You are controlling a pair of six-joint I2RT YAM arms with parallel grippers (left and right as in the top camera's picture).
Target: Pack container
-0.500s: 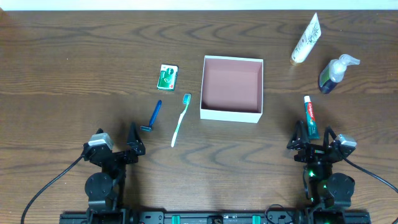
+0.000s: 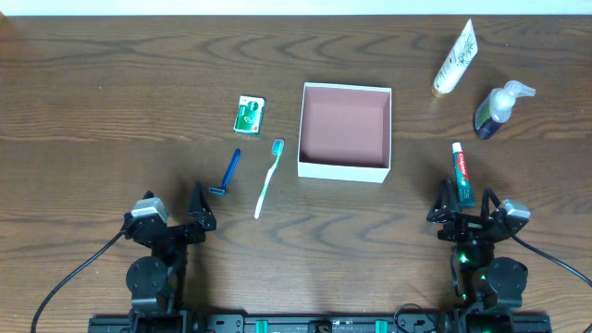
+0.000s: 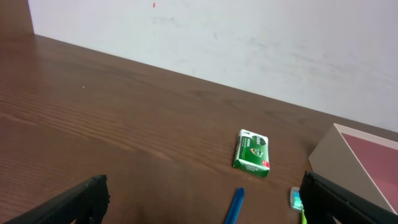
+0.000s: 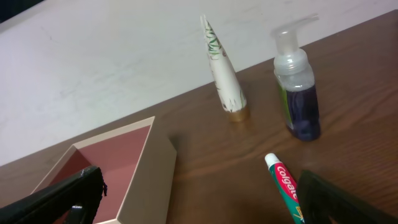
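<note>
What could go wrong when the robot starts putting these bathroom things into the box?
The cream tube stands upright on its cap beside the pump bottle; reaching for one might topple the other. The toothbrush and razor lie flat and close together, so pinching one cleanly may be hard, and its neighbour could get nudged. A misjudged drop could catch the container wall and shove it.
</note>
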